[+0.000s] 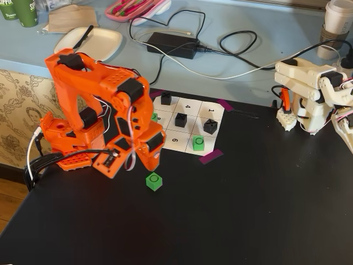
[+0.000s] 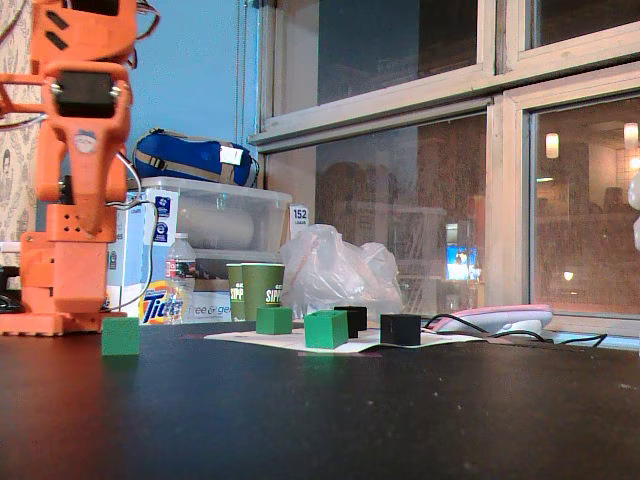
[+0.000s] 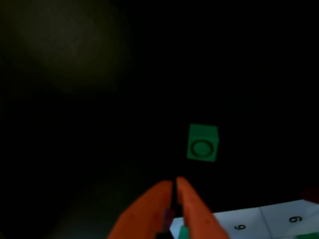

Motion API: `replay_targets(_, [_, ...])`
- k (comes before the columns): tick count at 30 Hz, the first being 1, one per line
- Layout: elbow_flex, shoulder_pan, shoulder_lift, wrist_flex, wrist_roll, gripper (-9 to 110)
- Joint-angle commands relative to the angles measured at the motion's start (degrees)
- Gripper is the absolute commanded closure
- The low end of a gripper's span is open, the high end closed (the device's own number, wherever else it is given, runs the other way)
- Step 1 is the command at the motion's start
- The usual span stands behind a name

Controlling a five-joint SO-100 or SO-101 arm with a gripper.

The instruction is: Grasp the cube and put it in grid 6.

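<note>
The black table (image 1: 248, 210) carries my orange arm (image 1: 105, 110) and the grid sheet (image 1: 185, 127). Grid 6 (image 1: 175, 139) lies empty on the sheet's near row. The cube (image 1: 154, 180) sits on bare table off the sheet's near edge, just beside my end effector (image 1: 150, 164). In the wrist view it lies just ahead of my tips and slightly right. My end effector's fingers (image 3: 192, 206) are pressed together, holding nothing.

High oblique cam, low tabletop side cam, wrist cam; shared: grid sheet (image 1: 185, 124).
</note>
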Motion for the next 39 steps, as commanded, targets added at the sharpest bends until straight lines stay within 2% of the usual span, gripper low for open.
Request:
replay_targets(1, [-1.0, -1.8, 0.2, 1.1, -1.5, 91])
replay_targets(4, [-1.0, -3.0, 0.2, 1.7, -1.6, 84])
replay_targets(39, [5.0, -4.1, -3.2, 5.4, 5.5, 79])
